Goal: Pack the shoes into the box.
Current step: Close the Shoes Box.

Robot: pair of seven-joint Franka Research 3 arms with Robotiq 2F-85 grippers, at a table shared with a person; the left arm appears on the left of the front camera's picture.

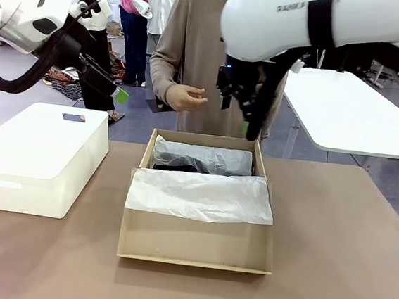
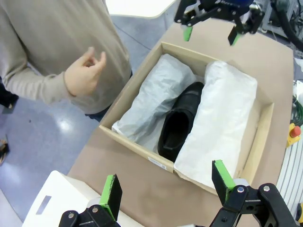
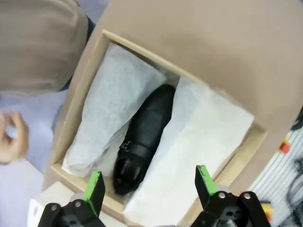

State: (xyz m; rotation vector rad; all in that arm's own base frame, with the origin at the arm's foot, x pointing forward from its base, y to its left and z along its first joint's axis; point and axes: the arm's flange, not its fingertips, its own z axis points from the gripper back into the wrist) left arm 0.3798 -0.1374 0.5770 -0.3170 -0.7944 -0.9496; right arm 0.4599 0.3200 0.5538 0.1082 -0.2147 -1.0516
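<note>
Tan cardboard box (image 1: 197,242) is sitting open at the middle of the brown table (image 1: 332,240), its long side running front to back. White tissue paper (image 1: 202,196) is lining it in two folds, one along the far wall and one over the near half. One black shoe (image 1: 175,167) is lying crosswise in the gap between the folds, in the far half of the box. In the left wrist view the shoe (image 2: 180,120) is showing its pointed toe toward the right side of the box; in the right wrist view the strap and the heel opening of the shoe (image 3: 142,137) are facing the left side. Whether a second shoe is lying under the paper cannot be told.

Left gripper (image 1: 113,88) is hovering above the table's far left, over the white plastic box (image 1: 40,155), its jaws standing wide apart and empty, as its own camera is showing (image 2: 166,185). Right gripper (image 1: 239,114) is hanging above the far right corner of the cardboard box, jaws likewise spread and holding nothing (image 3: 149,185); it is also appearing at the top of the left wrist view (image 2: 210,34).

Behind the far edge a person in a beige top is standing, one hand (image 1: 183,97) raised at waist level with fingers loosely curled.
</note>
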